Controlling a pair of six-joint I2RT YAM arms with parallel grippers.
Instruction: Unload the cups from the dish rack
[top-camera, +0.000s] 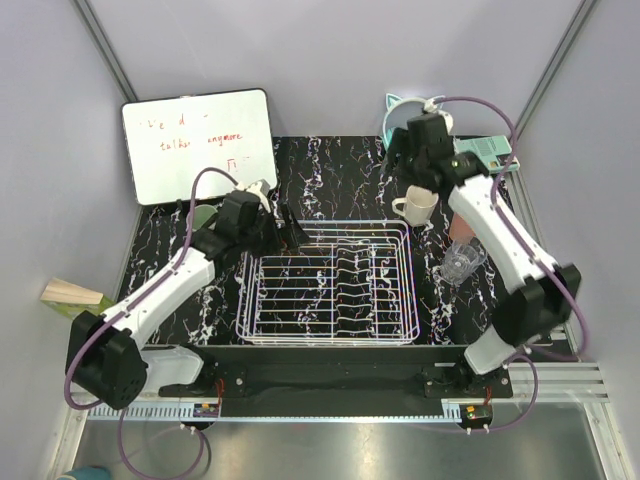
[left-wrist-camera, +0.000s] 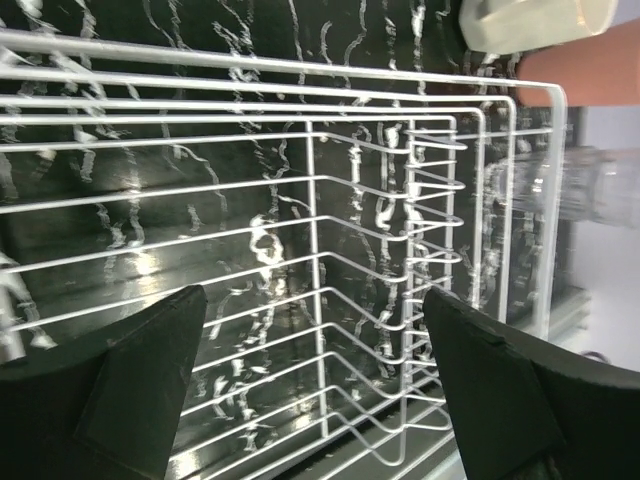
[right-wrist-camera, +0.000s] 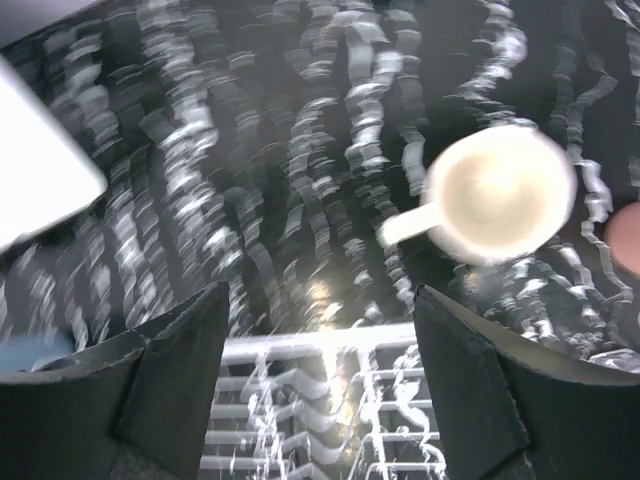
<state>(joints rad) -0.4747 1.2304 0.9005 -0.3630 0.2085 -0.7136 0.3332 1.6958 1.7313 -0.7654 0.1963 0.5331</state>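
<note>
1. Seen from above, the light is bright and even. Shadows under the arms on the black marbled table (top-camera: 330, 170) are soft, and the whiteboard (top-camera: 198, 143) shines brightest.
2. In the left wrist view, the glossy tabletop throws white glare patches up through the dish rack (left-wrist-camera: 315, 250). The rack's wires look crisp, while the dark fingers (left-wrist-camera: 140, 395) in front are dim and soft.
3. The right wrist view is smeared with blur throughout. The cream mug (right-wrist-camera: 497, 193) has fuzzy edges, and a hot glint sits just above the rack's rim.

Your left claw (left-wrist-camera: 315, 385) hangs spread wide and empty, arm stretched forward; your right claw (right-wrist-camera: 318, 380) (view blurred) looks spread too, its arm reaching farther back.
</note>
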